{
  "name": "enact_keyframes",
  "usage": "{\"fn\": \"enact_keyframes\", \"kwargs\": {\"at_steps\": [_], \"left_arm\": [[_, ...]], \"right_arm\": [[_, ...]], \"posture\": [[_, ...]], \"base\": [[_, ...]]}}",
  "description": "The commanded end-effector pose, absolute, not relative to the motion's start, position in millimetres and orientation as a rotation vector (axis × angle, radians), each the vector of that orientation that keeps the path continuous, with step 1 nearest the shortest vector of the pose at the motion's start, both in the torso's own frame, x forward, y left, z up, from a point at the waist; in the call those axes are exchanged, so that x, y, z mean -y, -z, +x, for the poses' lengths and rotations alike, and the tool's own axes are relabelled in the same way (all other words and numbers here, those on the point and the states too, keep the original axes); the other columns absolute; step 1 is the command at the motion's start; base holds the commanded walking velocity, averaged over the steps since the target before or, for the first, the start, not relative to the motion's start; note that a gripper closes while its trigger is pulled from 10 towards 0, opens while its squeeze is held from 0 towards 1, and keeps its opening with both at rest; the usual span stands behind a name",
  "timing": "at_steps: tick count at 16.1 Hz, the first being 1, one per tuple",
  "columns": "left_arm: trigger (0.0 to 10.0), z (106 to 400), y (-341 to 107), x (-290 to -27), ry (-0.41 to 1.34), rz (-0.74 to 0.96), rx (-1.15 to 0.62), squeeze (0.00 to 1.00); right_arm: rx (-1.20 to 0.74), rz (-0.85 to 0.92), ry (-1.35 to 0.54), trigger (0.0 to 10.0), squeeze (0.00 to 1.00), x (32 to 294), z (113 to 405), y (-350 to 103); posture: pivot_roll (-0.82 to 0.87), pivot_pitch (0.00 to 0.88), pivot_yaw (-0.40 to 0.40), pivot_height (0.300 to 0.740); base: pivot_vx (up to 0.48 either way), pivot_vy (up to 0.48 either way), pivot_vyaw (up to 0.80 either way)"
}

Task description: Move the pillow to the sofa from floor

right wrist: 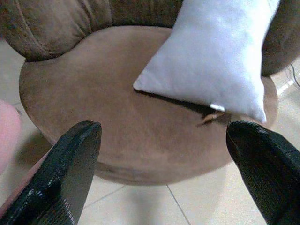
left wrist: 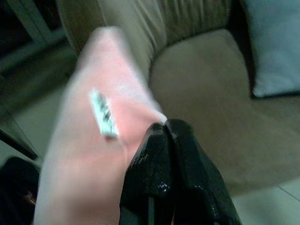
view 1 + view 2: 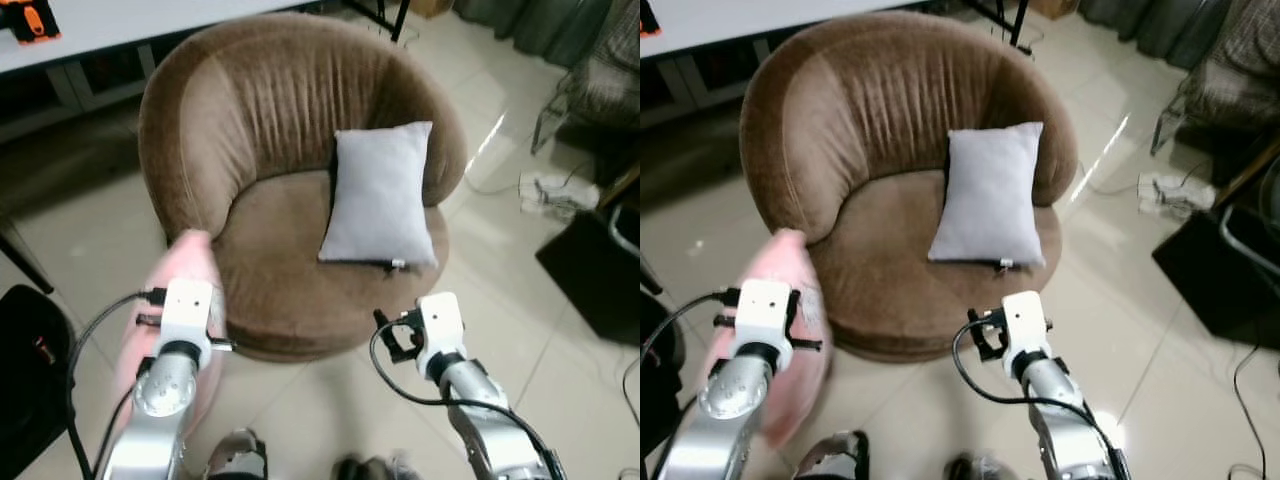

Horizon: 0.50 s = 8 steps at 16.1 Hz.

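Left wrist view: left gripper (image 2: 165, 129) pinches the soft pink fabric pillow (image 2: 98, 140), hanging lengthwise off the floor; the round brown plush sofa (image 3: 290, 290) seat lies at one o'clock. Right gripper (image 1: 161, 145) spread, idle.

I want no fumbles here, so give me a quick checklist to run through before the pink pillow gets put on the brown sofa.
1. Grip: left gripper shut on the pink pillow: ok.
2. Pillow off the floor: it hangs beside the sofa's front left edge, but its bottom is hidden: cannot tell.
3. Landing spot: the seat's left half is bare; the grey pillow leans on the right side: ok.
4. Pillow over the seat: still outside the rim: not ok.
5. Right gripper open, holding nothing, in front of the seat: ok.
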<state>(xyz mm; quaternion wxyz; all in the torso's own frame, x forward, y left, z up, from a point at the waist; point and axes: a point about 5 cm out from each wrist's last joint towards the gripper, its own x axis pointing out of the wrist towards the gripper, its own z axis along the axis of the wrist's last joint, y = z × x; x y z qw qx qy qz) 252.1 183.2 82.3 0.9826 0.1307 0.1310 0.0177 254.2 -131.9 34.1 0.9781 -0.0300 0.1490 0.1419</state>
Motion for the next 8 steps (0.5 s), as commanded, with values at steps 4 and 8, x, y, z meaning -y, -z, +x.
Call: {"fn": "enact_keyframes", "kwargs": {"at_steps": [4, 8], "left_arm": [[10.0, 302, -133, -202, -0.001, 0.356, -0.131, 0.0], [10.0, 350, -203, -207, 0.067, 0.47, 0.03, 0.0]], "right_arm": [[-0.306, -0.062, -0.273, 10.0, 0.0, 133, 252, -29], [-0.302, -0.036, -0.251, 10.0, 0.0, 129, 250, -27]], "posture": [[0.22, 0.166, -0.103, 0.74], [0.2, 0.157, -0.069, 0.74]], "base": [[0.48, 0.0, 0.0], [0.48, 0.0, 0.0]]}}
